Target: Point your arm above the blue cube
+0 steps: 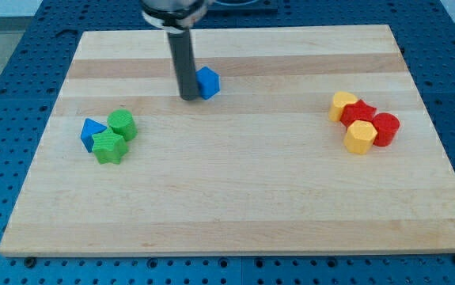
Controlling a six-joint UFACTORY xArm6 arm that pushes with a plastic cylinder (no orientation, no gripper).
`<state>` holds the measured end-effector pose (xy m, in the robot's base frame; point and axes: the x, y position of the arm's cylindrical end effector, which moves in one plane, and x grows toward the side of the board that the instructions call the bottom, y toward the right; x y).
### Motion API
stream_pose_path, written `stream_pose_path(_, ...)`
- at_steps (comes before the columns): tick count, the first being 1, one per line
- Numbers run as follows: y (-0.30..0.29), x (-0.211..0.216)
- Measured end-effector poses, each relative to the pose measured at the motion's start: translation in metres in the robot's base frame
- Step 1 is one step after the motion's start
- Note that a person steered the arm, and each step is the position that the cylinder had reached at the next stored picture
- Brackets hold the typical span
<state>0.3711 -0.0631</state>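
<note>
The blue cube (208,82) sits on the wooden board (235,198) near the view's top, left of centre. My tip (188,97) is at the end of the dark rod, right beside the cube's left side, touching or nearly touching it. The rod hides a little of the cube's left edge.
At the view's left lie a blue triangular block (92,131), a green cylinder (122,123) and a green star block (109,147), bunched together. At the right a cluster holds two yellow blocks (343,104) (360,136) and two red blocks (359,113) (385,127).
</note>
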Motion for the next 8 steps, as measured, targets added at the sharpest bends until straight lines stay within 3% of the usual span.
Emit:
stream_pose_path(2,0.079,0.009)
stream_pose_path(6,0.073,0.056)
stream_pose_path(8,0.077,0.059)
